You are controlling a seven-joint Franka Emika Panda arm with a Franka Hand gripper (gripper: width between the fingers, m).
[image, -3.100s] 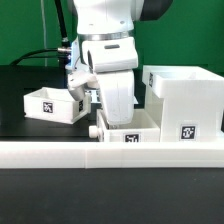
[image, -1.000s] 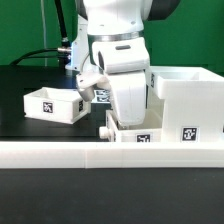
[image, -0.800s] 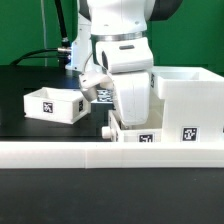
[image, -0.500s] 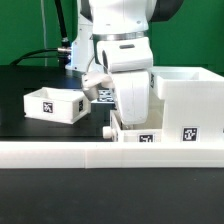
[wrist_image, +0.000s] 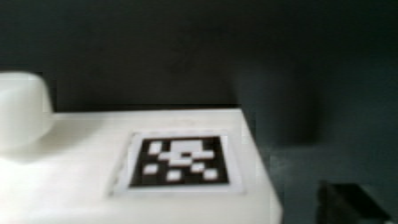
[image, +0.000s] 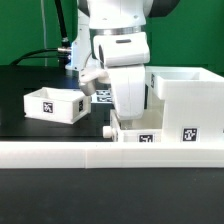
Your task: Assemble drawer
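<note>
Blk table (image: 15, 125), green bkgd (image: 25, 30); jaws down by tray (image: 125, 137), grip can't tell

Green backdrop (image: 25, 25) filling rear; black counter (image: 18, 108) stretching beneath; low white wall (image: 60, 152) running across front; black cables (image: 45, 50) trailing at exterior view's left.

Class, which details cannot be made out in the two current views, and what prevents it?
1. Whether the gripper is open: exterior view, fingertips behind the arm's white casing and the near tray.
2. Bases of near tray and housing: exterior view, hidden by the low white wall.
3. The tag's pattern: wrist view, blurred.
4. The rounded white part: wrist view, cut by the picture's edge.
</note>
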